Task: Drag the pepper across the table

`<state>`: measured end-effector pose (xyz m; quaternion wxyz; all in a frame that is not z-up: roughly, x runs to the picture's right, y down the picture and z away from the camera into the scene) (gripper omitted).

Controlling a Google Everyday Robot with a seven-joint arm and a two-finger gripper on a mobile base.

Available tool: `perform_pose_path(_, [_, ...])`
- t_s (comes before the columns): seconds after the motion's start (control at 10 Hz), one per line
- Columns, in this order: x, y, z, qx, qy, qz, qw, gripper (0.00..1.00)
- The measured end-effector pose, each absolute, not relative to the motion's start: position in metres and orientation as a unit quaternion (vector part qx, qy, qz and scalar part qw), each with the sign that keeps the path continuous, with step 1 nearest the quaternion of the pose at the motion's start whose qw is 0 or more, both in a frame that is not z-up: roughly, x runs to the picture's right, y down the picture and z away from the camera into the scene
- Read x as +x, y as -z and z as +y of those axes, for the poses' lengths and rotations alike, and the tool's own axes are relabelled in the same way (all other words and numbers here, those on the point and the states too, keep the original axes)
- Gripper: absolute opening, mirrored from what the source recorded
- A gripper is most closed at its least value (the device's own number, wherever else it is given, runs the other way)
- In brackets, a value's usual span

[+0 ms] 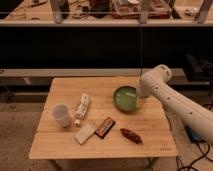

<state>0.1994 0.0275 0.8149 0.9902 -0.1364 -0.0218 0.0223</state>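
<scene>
The pepper (131,135) is a dark red, long shape lying on the wooden table (150,120) near the front right. The white arm comes in from the right and bends above the table's right back part. My gripper (141,102) hangs at the arm's end by the right rim of the green bowl (124,98). It is behind the pepper and well apart from it. It holds nothing that I can see.
A white cup (61,114) stands at the left. A white bottle (81,107) lies beside it. A white packet (85,133) and a dark red-brown snack bar (105,126) lie left of the pepper. Shelves stand behind the table.
</scene>
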Motion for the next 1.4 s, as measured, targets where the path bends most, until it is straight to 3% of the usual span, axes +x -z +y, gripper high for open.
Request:
perform_pose_path(0.2, [0.200, -0.814, 0.028, -0.137, -0.021, -0.023, 0.990, 0.80])
perform_pose_path(0.6, [0.217, -0.802, 0.079, -0.184, -0.037, -0.031, 0.982, 0.80])
perform_pose_path(1.4, [0.217, -0.789, 0.141, -0.206, -0.063, -0.059, 0.975, 0.80])
